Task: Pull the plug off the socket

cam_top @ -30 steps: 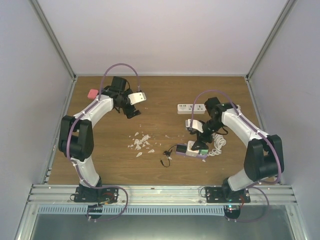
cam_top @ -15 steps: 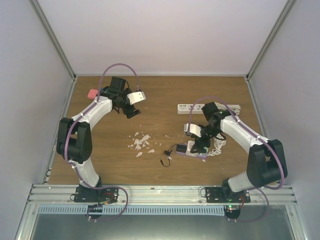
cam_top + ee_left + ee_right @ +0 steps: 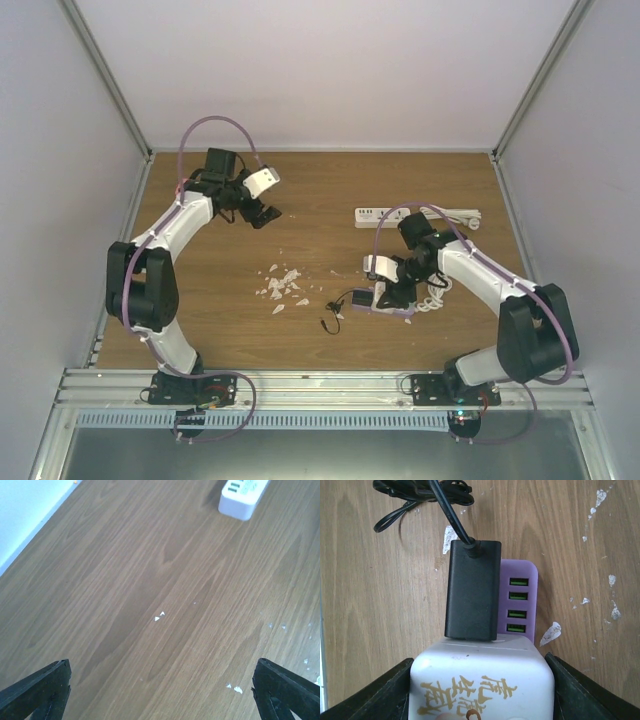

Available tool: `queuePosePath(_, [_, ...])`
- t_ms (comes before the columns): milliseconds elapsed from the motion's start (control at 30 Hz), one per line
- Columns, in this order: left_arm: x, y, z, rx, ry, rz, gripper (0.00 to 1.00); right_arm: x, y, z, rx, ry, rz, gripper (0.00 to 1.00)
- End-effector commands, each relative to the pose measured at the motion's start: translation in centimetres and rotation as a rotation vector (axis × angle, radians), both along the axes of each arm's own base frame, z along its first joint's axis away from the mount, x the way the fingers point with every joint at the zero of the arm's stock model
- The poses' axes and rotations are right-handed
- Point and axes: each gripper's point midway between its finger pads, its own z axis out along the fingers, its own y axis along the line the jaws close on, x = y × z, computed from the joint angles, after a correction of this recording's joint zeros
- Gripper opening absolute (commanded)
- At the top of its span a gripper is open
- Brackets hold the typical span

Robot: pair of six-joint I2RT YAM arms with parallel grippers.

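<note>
One plug (image 3: 472, 590), a black block, sits seated in the socket strip (image 3: 522, 605) on the near right part of the table (image 3: 210, 330). Its black cable (image 3: 420, 492) loops off to the left, so the pull itself is not yet done.

What has just changed is the right gripper (image 3: 480, 680). It has come down onto the strip, and its jaws have drawn in from wide to a middling gap. They now stand astride a white adapter plugged into the strip, one finger at each side. Whether they already press on it we cannot tell. The black plug lies just beyond the fingertips, not between them. We judge this to be a hold on the white adapter, to pull it out.

Left of the strip, white flakes (image 3: 282, 285) lie scattered on the wood. A white cord (image 3: 437, 290) is bunched at the strip's right end.

Farther off, the left gripper (image 3: 162, 692) has risen a little and hangs over bare wood. Its jaws are as wide as before and hold nothing. It is well apart from the plugs, so for now it gives no help.

At the far right lies a second strip (image 3: 415, 215); we make out no plug in it.

We see no box, tray or bin anywhere. The only thing holding another is the socket, with the plugs in it.
</note>
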Motion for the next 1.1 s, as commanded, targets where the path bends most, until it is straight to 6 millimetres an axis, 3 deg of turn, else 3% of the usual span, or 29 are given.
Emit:
queuePosePath(0, [0.3, -0.2, 4.7, -0.251, 0.005, 0.037, 0.99, 1.3, 0.9, 0.1, 0.019, -0.041, 0.018, 0.65])
queuePosePath(133, [-0.4, 0.5, 6.0, -0.362, -0.006, 0.047, 0.99, 2.5, 1.6, 0.3, 0.034, -0.052, 0.024, 0.57])
queuePosePath(333, [0.7, 3.6, 9.5, -0.430, -0.169, 0.156, 0.99, 4.9, 2.7, 0.7, 0.058, -0.092, 0.020, 0.52])
queuePosePath(467, [1.1, 4.6, 9.4, -0.389, -0.211, 0.160, 0.99, 7.0, 3.7, 0.9, 0.077, -0.107, 0.020, 0.52])
queuePosePath(633, [-1.5, 2.1, 7.2, -0.415, -0.035, -0.065, 0.99, 9.4, 5.2, 1.4, 0.104, -0.137, 0.047, 0.52])
queuePosePath(733, [-3.3, 1.0, 6.1, -0.441, -0.031, -0.150, 0.99, 9.9, 6.0, 1.4, 0.113, -0.143, 0.079, 0.52])
queuePosePath(867, [-5.6, -2.1, 3.6, -0.410, -0.013, -0.273, 0.99, 9.9, 6.6, 1.4, 0.123, -0.134, 0.118, 0.54])
queuePosePath(933, [-6.6, -3.8, 2.4, -0.400, 0.004, -0.326, 0.99, 9.5, 6.6, 1.6, 0.128, -0.125, 0.143, 0.59])
queuePosePath(1067, [-7.1, -6.7, 0.7, -0.417, 0.042, -0.380, 0.99, 9.3, 6.4, 1.8, 0.119, -0.130, 0.166, 0.77])
